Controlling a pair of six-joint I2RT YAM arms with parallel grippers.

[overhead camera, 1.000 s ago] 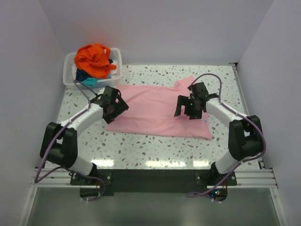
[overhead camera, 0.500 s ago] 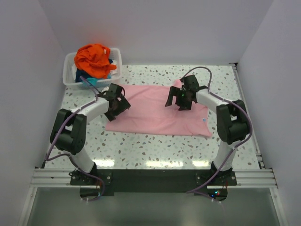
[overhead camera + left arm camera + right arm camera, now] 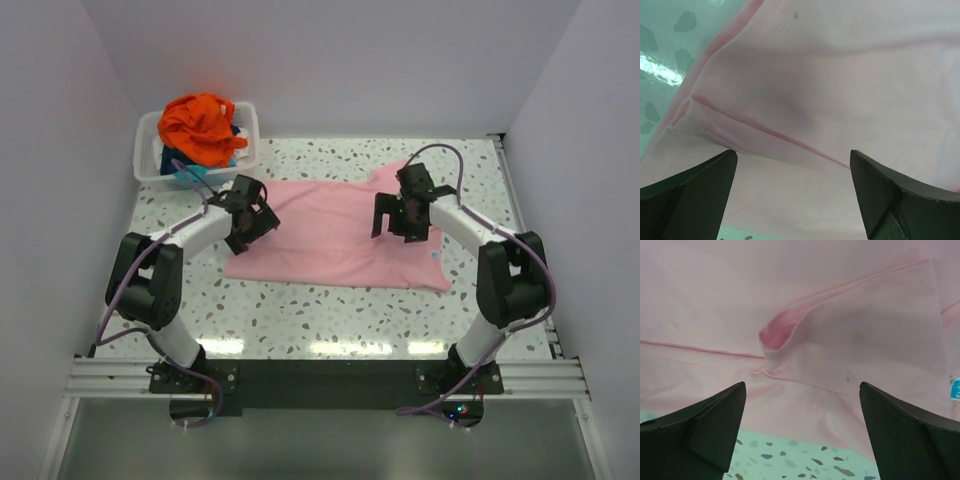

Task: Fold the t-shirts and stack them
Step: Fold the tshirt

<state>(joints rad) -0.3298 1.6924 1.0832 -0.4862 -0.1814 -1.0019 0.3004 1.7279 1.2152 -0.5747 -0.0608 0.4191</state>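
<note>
Pink t-shirt [image 3: 335, 245] lies spread flat mid-table, its long axis running left to right between the two arms. In the right wrist view a flap is turned over near its right end, with the seam puckered. Left gripper [image 3: 252, 222] hangs over the shirt's left end, jaws released wide, nothing between them. Right gripper [image 3: 400, 228] hangs over the right end by the flap, likewise spread and empty. Each arm is nearer its own end, with cloth directly beneath the fingers. Judgement: the next move calls for a straight descent and pinch at both ends. Orange t-shirt [image 3: 200, 125] is heaped in the white bin [image 3: 146, 140] at the far-left corner, apart from the pink one.
</note>
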